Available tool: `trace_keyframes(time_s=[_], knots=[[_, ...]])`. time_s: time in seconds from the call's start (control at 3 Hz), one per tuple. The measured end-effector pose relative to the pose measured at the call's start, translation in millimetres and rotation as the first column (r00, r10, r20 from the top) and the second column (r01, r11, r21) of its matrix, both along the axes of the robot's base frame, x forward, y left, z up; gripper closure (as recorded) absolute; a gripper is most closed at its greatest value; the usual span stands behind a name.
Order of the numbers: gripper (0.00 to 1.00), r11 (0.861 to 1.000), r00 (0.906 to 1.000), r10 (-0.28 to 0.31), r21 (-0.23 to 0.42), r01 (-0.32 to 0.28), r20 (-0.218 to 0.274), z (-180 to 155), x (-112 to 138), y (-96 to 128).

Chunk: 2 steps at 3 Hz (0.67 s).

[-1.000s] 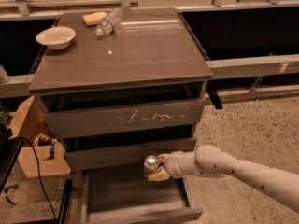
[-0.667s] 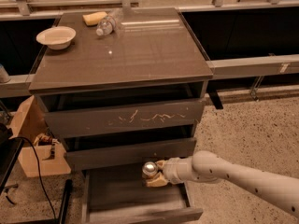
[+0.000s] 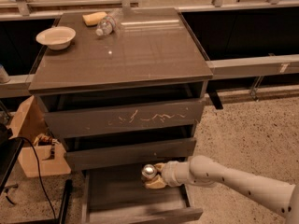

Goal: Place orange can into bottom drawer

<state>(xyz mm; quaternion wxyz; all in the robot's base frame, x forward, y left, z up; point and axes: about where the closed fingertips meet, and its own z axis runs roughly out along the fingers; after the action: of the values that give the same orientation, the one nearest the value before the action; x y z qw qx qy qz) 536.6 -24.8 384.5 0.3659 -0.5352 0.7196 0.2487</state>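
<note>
Grey-brown bottom drawer (image 3: 126, 196) stands open. Gripper (image 3: 154, 176) hangs over its back, fingers clamped on the upright orange can (image 3: 149, 171).

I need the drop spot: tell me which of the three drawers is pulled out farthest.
The bottom drawer: its tray lies open, while the middle drawer and scratched top drawer barely stick out. The gripper holds the orange can over it.
</note>
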Motion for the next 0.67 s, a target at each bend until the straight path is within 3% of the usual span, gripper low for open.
trace_keyframes(time_s=[0.33, 0.67], knots=[[1.0, 1.0, 0.9998, -0.018, 0.016, 0.018, 0.007, -51, 11, -3], [1.0, 0.999, 0.9995, -0.027, 0.021, 0.026, 0.014, -80, 17, -5]])
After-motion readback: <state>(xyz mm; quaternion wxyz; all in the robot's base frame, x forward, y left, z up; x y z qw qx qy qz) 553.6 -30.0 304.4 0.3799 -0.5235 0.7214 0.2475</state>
